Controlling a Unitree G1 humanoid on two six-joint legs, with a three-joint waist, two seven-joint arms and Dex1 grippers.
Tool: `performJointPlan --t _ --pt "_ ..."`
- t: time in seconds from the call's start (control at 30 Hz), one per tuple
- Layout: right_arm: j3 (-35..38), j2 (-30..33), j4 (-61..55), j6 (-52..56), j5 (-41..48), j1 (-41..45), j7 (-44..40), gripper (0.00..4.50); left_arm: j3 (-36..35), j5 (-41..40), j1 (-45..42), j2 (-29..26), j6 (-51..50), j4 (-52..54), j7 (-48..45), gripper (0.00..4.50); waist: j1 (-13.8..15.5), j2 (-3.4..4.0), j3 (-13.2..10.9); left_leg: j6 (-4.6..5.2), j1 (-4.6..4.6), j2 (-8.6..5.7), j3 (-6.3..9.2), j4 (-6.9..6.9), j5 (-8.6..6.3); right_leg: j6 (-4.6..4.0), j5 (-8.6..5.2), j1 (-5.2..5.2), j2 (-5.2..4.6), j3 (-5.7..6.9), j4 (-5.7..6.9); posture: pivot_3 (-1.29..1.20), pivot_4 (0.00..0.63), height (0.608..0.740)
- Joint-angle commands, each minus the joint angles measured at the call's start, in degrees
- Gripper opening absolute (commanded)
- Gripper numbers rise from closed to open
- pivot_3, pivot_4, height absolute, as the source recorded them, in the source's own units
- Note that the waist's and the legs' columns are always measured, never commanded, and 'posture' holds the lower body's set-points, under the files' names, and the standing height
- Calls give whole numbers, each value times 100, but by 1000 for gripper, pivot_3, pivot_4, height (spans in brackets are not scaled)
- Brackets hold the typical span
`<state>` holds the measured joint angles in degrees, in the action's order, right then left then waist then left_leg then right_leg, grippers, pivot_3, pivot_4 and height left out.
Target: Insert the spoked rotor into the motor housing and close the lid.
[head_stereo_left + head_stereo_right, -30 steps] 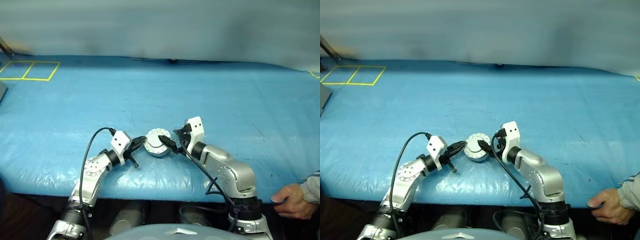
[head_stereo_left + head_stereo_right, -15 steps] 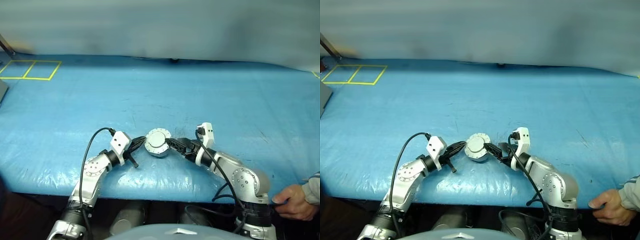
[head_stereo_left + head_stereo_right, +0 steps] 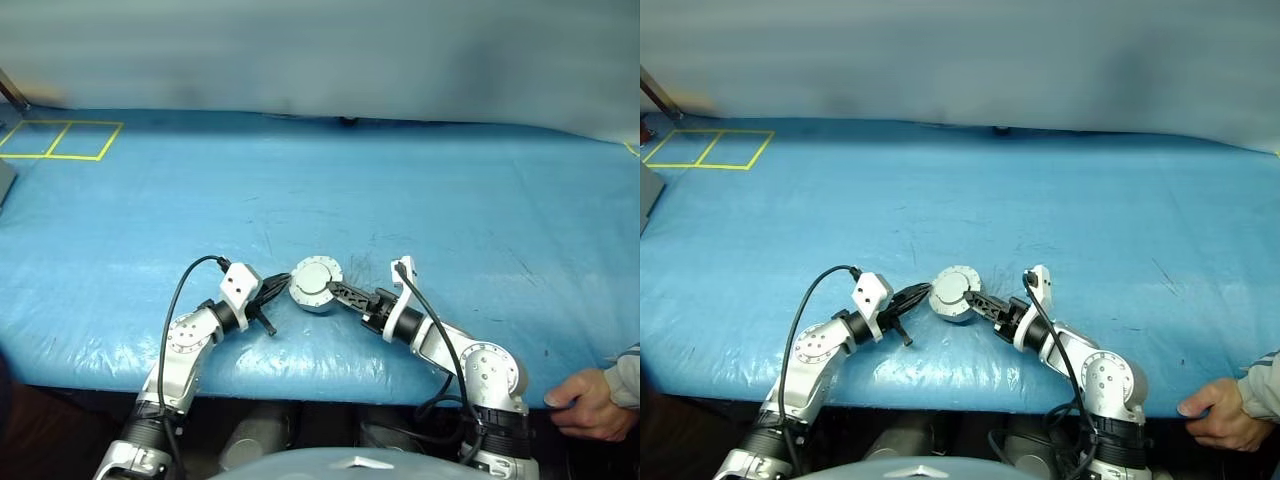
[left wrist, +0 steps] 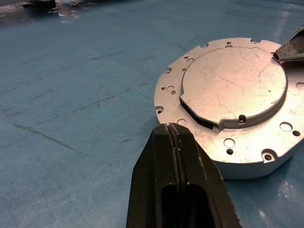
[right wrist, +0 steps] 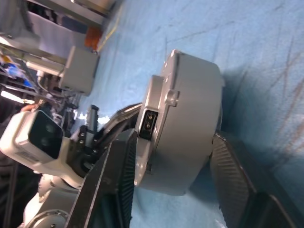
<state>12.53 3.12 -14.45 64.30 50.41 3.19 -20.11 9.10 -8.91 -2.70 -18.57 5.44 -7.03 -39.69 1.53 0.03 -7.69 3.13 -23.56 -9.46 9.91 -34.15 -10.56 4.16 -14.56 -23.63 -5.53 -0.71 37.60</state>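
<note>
Blue table [image 3: 420, 180]: one motor housing [image 3: 316, 283], lid [image 4: 235, 88] closed. Left pincer [image 4: 173, 135] shut, empty; right pincer [image 5: 171, 175] straddling housing, part-open.

We see a blue plastic sheet [image 3: 420, 190] covering the whole table, wrinkled and glossy along its near edge, with thin dark scratch marks in places. On its far left corner yellow tape [image 3: 60, 140] marks out two adjoining rectangles. A small dark object [image 3: 346, 121] sits at the far edge of the sheet, too small to identify. At the near right corner a person's hand [image 3: 585, 400] with a grey sleeve rests at the table edge.
</note>
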Motion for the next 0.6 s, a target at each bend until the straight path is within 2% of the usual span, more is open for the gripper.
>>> performJointPlan --t 0.03,0.07,0.33,0.5,0.6 --pt "31 22 41 -6 129 -8 67 1424 103 125 67 -18 -76 -42 -29 0 5 0 0 0 -1 0 0 -3 0 4 -2 1 0 2 0 0 150 740" --pt "25 34 68 -15 137 -9 80 1272 98 125 69 -15 -69 -39 -22 0 3 4 1 0 0 0 0 -4 0 9 -3 2 1 1 0 0 150 740" --pt "86 -75 135 -63 319 57 254 1270 -125 1 46 137 86 47 248 0 -7 3 1 -1 0 0 0 -7 1 5 2 2 0 0 3 0 150 740" --pt "535 -416 216 -124 980 238 531 1270 -654 -626 -24 522 -37 440 580 0 -61 3 -8 -1 -7 1 0 -11 1 1 5 -6 2 0 10 0 150 740" --pt "914 -693 316 -246 1673 430 810 1270 -960 -1054 -53 695 -304 693 760 0 -83 2 -19 -2 -18 0 0 -13 2 -10 12 -13 2 0 11 0 150 740"
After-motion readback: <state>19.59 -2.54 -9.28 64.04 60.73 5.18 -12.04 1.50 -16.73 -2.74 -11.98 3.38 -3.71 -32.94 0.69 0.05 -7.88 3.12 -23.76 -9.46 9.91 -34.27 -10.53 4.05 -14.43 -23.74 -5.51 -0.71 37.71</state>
